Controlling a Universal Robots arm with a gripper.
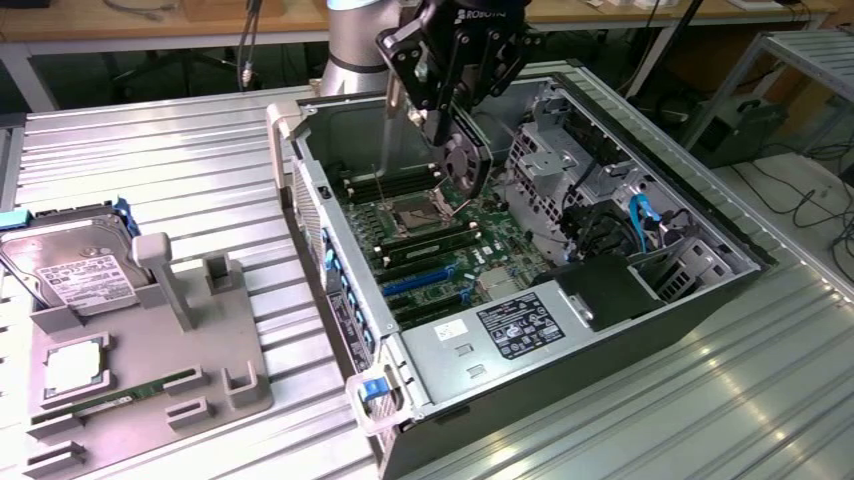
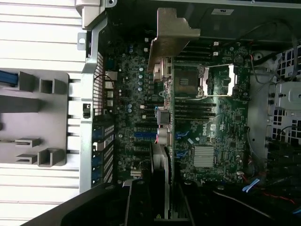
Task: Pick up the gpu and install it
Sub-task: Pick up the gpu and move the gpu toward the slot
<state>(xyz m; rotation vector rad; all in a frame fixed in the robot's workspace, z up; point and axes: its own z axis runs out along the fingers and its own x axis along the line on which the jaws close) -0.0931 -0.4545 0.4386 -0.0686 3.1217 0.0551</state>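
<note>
closest to you in the exterior view, on the ribbed metal table (image 1: 174,160), sits the grey fixture (image 1: 200,370). it carries a square processor chip (image 1: 74,365), a narrow green memory stick (image 1: 127,395) and, further back, a silver hard drive (image 1: 80,270) with a white label.

next comes the open computer case (image 1: 340,270), lying on its side with the motherboard (image 1: 427,240) facing up. you can see the blue slots (image 1: 420,282) towards the exterior view's left edge of the board and the bare processor socket (image 1: 411,212) behind them.

above the socket end of the board hangs the gpu (image 1: 465,165), pinched between the jaws of the gripper (image 1: 447,125). it is clear of the board and touches nothing else. you see a thin black card standing on edge with a round fan on its face. its long, narrow silvery bracket (image 1: 391,120) runs straight down on the exterior view's left side.

in the wrist view the gpu (image 2: 162,155) appears edge-on as a slim strip running out from the gripper (image 2: 162,202). the bracket (image 2: 171,37) is a bent silver plate at its far end, over the motherboard (image 2: 207,117).
</note>
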